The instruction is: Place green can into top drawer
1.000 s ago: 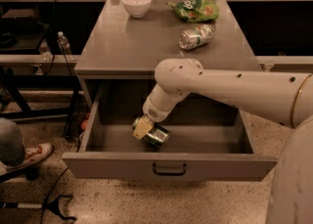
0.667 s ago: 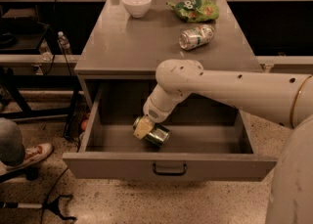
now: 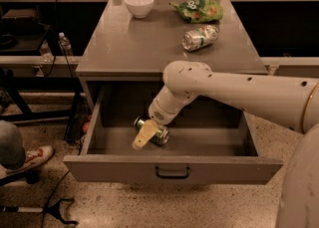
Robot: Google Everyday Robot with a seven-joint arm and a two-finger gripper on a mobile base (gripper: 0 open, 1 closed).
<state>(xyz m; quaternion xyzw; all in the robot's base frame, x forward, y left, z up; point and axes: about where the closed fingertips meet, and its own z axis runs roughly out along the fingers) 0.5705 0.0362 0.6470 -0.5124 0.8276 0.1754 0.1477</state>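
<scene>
Can: green can lies on the floor of the open top drawer, left of centre.
End effector: against the can; fully open.
Advice: rise straight up, clear of the drawer walls.

The small, dented, shiny dark-green drink can with silver ends lies on its side on the floor of the wide, shallow grey metal top drawer. It sits left of centre, its length running left to right. The drawer is pulled fully open, its dark curved handle facing front. The gripper is inside the drawer, against the can.
</scene>
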